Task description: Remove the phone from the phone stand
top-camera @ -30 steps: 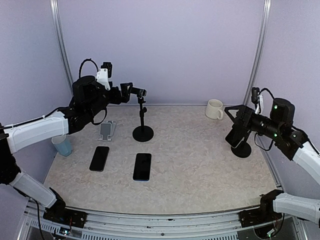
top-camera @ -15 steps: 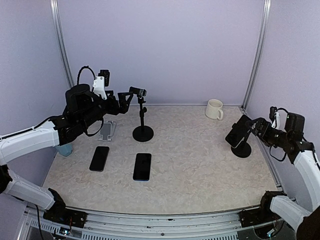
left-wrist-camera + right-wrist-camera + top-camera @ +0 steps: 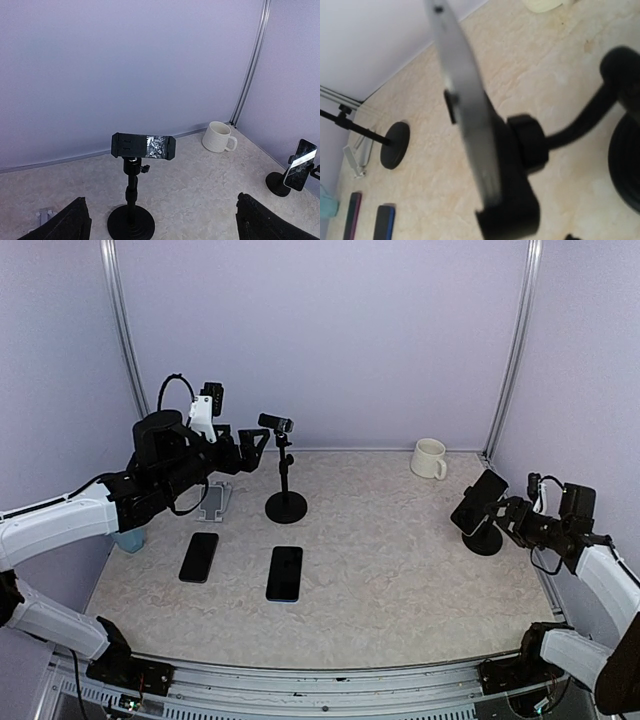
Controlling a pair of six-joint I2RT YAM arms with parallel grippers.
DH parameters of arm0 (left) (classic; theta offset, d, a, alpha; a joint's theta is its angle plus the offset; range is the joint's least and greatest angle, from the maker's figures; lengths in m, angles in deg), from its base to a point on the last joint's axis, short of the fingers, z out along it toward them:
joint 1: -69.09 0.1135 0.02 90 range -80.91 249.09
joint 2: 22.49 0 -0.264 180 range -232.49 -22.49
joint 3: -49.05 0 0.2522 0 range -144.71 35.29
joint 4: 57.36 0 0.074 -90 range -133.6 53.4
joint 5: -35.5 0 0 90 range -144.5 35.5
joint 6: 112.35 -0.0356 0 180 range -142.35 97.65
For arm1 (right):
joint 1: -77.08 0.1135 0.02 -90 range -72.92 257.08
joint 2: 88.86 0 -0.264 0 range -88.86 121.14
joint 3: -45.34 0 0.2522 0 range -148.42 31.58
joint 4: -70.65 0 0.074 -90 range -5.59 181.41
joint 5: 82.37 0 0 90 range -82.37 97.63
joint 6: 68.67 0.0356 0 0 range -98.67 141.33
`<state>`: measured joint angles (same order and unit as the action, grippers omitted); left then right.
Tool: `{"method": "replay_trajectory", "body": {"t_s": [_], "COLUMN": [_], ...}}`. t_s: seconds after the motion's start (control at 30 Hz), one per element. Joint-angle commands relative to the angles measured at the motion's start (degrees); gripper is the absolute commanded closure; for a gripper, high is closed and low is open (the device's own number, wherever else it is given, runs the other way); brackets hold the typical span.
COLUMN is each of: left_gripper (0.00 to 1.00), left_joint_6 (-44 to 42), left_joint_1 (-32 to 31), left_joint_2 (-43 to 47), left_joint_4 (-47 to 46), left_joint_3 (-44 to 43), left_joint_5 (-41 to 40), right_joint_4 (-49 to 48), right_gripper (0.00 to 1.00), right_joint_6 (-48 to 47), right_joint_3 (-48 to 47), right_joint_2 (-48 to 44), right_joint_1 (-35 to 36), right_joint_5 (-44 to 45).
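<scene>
Phone (image 3: pixel 465 115) edge-on in phone stand (image 3: pixel 526 150), right wrist only

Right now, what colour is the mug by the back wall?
The mug is cream white; left wrist view shows it best.

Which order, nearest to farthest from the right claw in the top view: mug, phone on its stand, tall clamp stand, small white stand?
1. phone on its stand, right edge, just beside the right claw.
2. mug, back right.
3. tall clamp stand, left of centre.
4. small white stand, far left.
</scene>
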<state>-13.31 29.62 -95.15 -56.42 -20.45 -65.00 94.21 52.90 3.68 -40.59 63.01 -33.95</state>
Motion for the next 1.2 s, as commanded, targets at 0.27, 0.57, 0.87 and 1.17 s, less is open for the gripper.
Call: {"method": "replay_trajectory", "body": {"t_s": [0.27, 0.57, 0.87, 1.17], "left_gripper": [0.01, 0.01, 0.01, 0.01], "left_joint_6": [-0.6, -0.7, -0.9, -1.1], "left_joint_1": [-0.5, -0.6, -0.7, -0.7], "left_joint_2": [0.7, 0.1, -0.8, -0.8], "left_joint_4": [0.7, 0.8, 0.8, 1.5], "left_joint_3": [-0.3, -0.6, -1.0, -1.3], "left_joint_5": [2.0, 2.5, 2.8, 1.3], "right_joint_4": [-7.5, -10.5, -10.9, -11.8], "right_gripper": [0.42, 0.52, 0.59, 0.70], "right_joint_6": [-3.9, -4.8, -4.8, -4.6], "right_joint_3": [-1.9, -2.6, -3.3, -3.3], "right_joint_2": [6.8, 10.3, 10.6, 10.7], "right_joint_1": [-1.1, -1.1, -1.1, -1.2], "right_joint_5": [-0.3, -2.0, -2.7, -4.2]}}
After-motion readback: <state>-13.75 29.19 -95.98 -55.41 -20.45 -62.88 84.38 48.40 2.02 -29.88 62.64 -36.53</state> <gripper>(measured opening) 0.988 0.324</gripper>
